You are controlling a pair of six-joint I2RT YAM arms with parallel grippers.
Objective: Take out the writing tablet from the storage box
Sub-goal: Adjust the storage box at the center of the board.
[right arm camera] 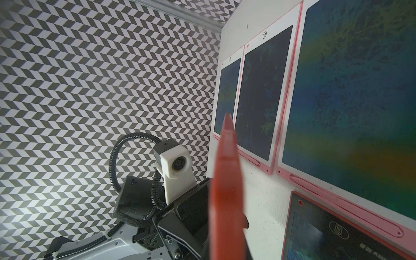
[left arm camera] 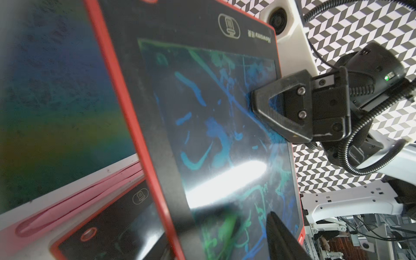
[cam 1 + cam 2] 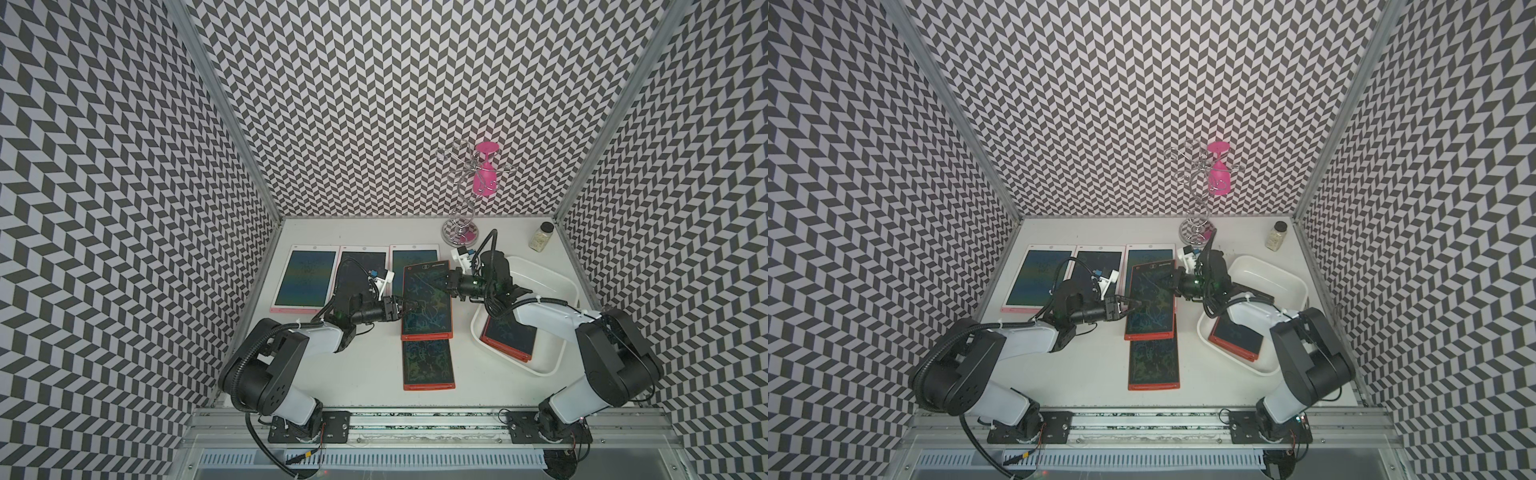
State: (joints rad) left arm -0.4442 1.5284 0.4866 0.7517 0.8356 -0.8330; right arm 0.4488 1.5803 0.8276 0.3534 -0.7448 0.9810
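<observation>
Writing tablet [image 3: 426,307] is clamped at three o'clock by right fingers [image 2: 283,126], while left fingers [image 2: 283,236] are spread apart astride its nine-o'clock edge.

Red-framed writing tablet [image 3: 424,309] — blue-green scribbles; white storage box [image 3: 550,280]; black-and-white chevron walls [image 3: 374,104].

Three walls [image 3: 415,104] papered in a black-and-white chevron pattern close in the space at the back and on both sides. Bare aluminium posts [image 3: 222,108] run up the two rear corners. The desk [image 3: 365,374] is plain matte white and evenly lit. A grey metal rail [image 3: 428,419] lies along its front edge, with a slotted white grille [image 3: 374,459] beyond it. In the right wrist view a pale glow [image 1: 29,209] brightens one wall.
</observation>
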